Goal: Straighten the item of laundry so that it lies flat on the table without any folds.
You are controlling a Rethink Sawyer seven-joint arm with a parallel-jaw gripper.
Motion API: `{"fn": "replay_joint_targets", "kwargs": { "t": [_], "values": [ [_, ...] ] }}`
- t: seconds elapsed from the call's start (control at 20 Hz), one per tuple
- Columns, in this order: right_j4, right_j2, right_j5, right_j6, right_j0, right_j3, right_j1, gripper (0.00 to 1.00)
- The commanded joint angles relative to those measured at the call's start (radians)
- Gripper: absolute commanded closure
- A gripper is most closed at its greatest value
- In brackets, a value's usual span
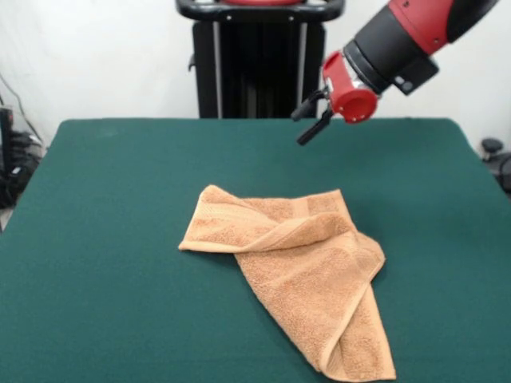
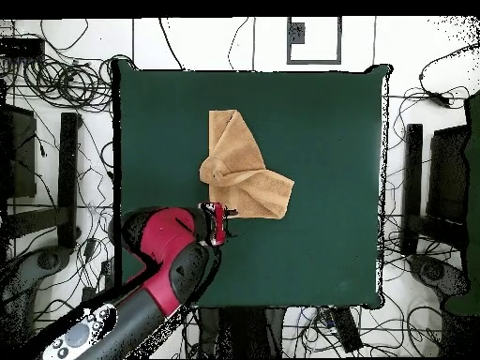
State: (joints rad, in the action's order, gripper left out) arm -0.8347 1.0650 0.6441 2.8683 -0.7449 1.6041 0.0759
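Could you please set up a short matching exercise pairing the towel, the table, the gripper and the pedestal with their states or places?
Things:
1. towel
2. table
3. gripper
4. pedestal

States or places:
A. black, at the far side
B. folded over itself, not flat
C. raised, touching nothing
D. dark green top

Pairs: 1-B, 2-D, 3-C, 4-A

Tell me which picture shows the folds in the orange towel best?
The front view. There the towel fills much of the picture, and you can see a flap folded across its top and another fold along its right edge. In the overhead view the towel looks small and crumpled on the green table, its folds harder to follow.
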Motion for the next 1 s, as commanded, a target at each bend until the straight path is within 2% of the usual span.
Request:
{"fn": "replay_joint_targets", "kwargs": {
  "t": [0.05, 0.65, 1.0],
  "values": [
    [-0.013, -0.016, 0.141, 0.374, 0.051, -0.175, 0.064, 0.00],
    [-0.054, 0.112, 0.187, 0.522, 0.135, -0.350, 0.134, 0.00],
    [-0.008, 0.260, 0.295, 0.601, 0.162, -0.451, 0.196, 0.00]
  ]
}}
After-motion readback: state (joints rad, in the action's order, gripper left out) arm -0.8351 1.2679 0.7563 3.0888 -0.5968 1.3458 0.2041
